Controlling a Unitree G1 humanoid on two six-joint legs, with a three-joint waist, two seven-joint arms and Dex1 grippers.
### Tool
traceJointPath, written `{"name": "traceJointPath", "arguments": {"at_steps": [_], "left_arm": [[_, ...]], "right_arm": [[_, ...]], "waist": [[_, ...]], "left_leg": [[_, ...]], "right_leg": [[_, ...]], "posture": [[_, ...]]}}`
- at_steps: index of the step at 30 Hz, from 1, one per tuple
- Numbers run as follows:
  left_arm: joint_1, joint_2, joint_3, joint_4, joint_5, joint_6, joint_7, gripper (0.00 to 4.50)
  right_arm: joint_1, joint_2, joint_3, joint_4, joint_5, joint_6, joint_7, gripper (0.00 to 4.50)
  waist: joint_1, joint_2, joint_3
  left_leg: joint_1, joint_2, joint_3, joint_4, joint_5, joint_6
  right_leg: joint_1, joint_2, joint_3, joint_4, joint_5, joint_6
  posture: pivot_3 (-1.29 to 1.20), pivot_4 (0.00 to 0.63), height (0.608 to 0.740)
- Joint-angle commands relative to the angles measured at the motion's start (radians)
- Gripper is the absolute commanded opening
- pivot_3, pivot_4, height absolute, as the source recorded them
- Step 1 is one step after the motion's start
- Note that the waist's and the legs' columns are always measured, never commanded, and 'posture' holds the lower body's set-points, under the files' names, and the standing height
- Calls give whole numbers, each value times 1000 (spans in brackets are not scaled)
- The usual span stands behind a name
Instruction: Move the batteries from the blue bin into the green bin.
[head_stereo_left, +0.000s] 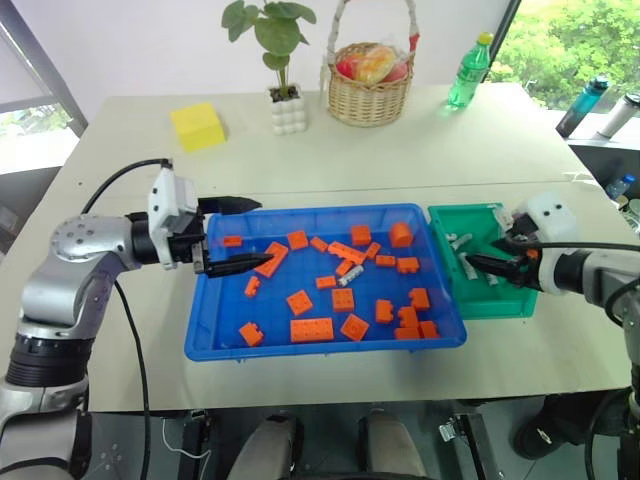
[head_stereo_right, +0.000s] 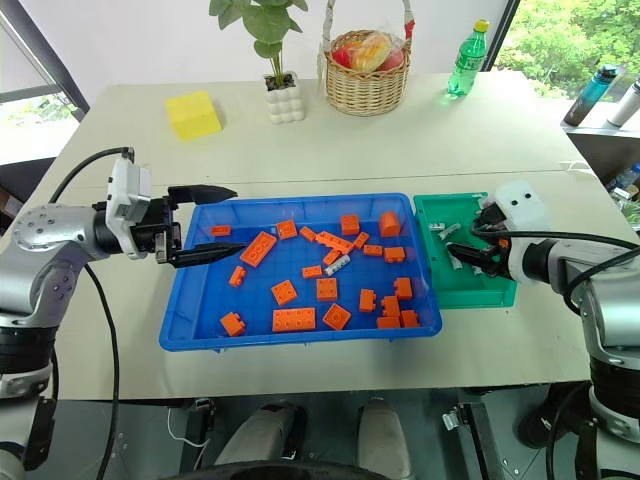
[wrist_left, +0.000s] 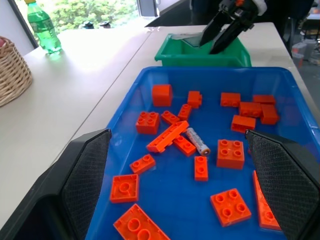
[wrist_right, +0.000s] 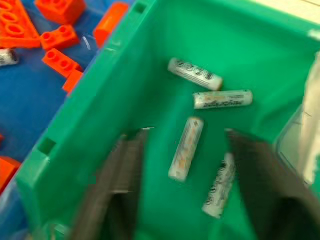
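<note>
The blue bin (head_stereo_left: 330, 352) sits in the middle of the table and is strewn with orange bricks. One silver battery (head_stereo_left: 350, 275) lies among them near the centre, seen closer as the battery (wrist_left: 197, 141) in the left wrist view. My left gripper (head_stereo_left: 235, 235) is open at the bin's left end, both fingers well above it, holding nothing. The green bin (head_stereo_left: 490, 302) stands against the blue bin's right side. Several batteries (wrist_right: 186, 148) lie on its floor. My right gripper (head_stereo_left: 492, 255) hangs open over them, empty.
At the back of the table are a yellow block (head_stereo_left: 197, 126), a potted plant (head_stereo_left: 288, 108), a wicker basket (head_stereo_left: 370, 85) of fruit and a green bottle (head_stereo_left: 468, 72). More bottles (head_stereo_left: 590, 100) stand beyond the table's right edge.
</note>
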Motion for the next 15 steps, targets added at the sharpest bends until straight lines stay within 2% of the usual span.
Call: {"name": "traceJointPath", "arguments": {"at_steps": [1,3,9,11,13,15], "left_arm": [[-9,4,6,-20,-4,-8,-14,4500],[-3,10,7,-27,-8,-3,-21,4500],[-14,10,-2,-34,-8,9,-28,4500],[-18,7,-6,-39,-9,10,-26,4500],[-11,6,-5,-58,-12,14,-18,4500],[-1,8,-2,-74,-15,18,-11,4500]], "right_arm": [[-107,-27,-30,-46,56,-61,8,3937],[-173,-31,11,-45,91,-90,36,3937],[-370,-4,335,60,99,-285,215,3937],[-428,27,459,127,65,-379,287,3937],[-471,41,617,237,-43,-557,387,3937],[-495,42,706,320,-125,-688,443,3937]], "waist": [[0,0,0],[0,0,0],[1,0,0],[1,-1,0],[0,-1,0],[0,-1,1]], "left_leg": [[0,0,0,0,0,0],[0,0,0,0,0,0],[0,1,0,0,0,0],[0,0,-1,1,0,0],[0,0,-1,1,0,0],[0,0,-1,1,0,0]], "right_leg": [[0,0,0,0,0,0],[0,0,0,0,0,0],[0,0,0,-1,0,0],[1,0,0,-1,0,0],[1,0,0,-1,0,0],[0,0,-1,-1,0,0]], "posture": [[0,150,737],[0,150,737],[0,150,737],[0,150,737],[0,150,737],[0,150,737]]}}
